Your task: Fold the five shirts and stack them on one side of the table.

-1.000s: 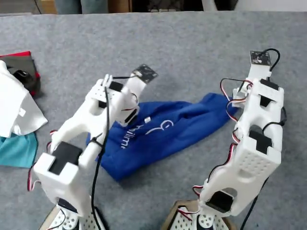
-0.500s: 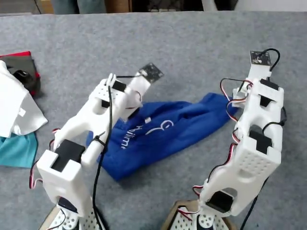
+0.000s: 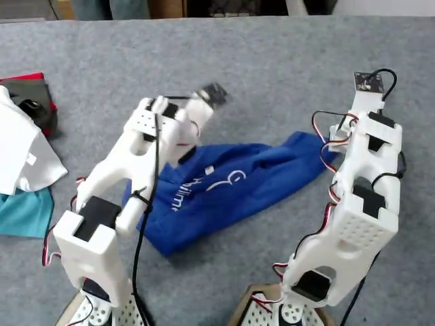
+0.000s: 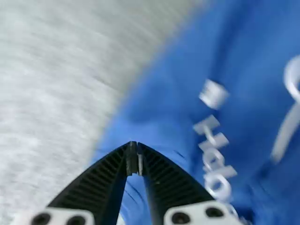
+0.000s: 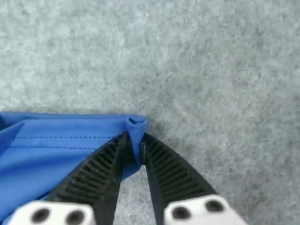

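The blue shirt [image 3: 231, 187] lay crumpled and unfolded near the middle of the grey bench [image 3: 272, 75], stretched from about 7 o'clock to 2 o'clock, with pale lettering facing up.

The right arm's fingers [image 5: 98, 173] were closed tight on a small fold at the shirt's edge. The pinched cloth stood up between the tips, just above the bench surface. In the high view this arm stood at 4 o'clock, with its wrist at the shirt's 3 o'clock end.

The left arm's fingers [image 4: 164, 180] were pressed together with their tips meeting, poised over the shirt's edge near the lettering. No cloth was caught between them. This arm rose from 7 o'clock, and its wrist was above the shirt's 10 o'clock side.

At the bench's 9 o'clock edge, well apart from the blue shirt, a white garment [image 3: 20, 156] lay over a teal garment [image 3: 24, 210]. A red-and-dark bundle [image 3: 34, 92] sat just beyond them toward 10 o'clock.
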